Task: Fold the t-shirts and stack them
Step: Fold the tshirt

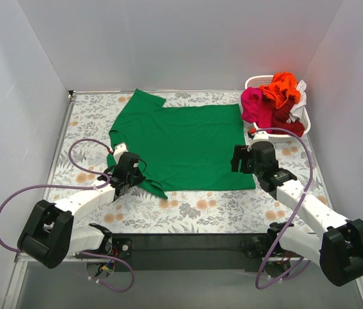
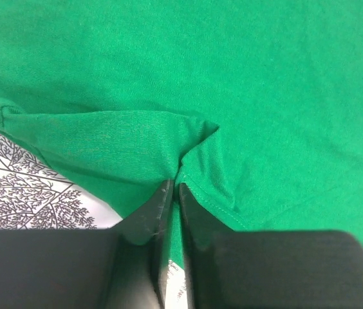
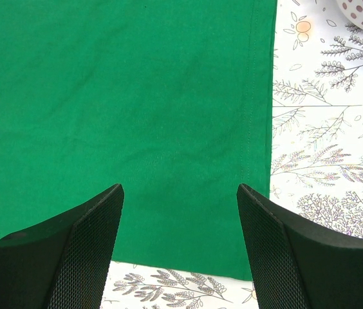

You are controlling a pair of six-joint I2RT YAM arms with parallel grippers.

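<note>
The left gripper [image 2: 174,187] pinches a fold of the green t-shirt [image 1: 185,145]. The right gripper [image 3: 180,212] hangs spread above its hem.

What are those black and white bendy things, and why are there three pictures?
They are two robot arms, each ending in pinching jaws. One picture comes from a camera high above; the other two come from small cameras on the arms' wrists, looking past their own jaws.

A green t-shirt lies spread on a table with a leafy pattern. The left gripper has its jaws squeezed shut on a bunched bit of the shirt's edge. The right gripper has its jaws wide open above the shirt's corner, holding nothing.

In the far right corner a white basket holds more shirts: orange, pink and dark red.
</note>
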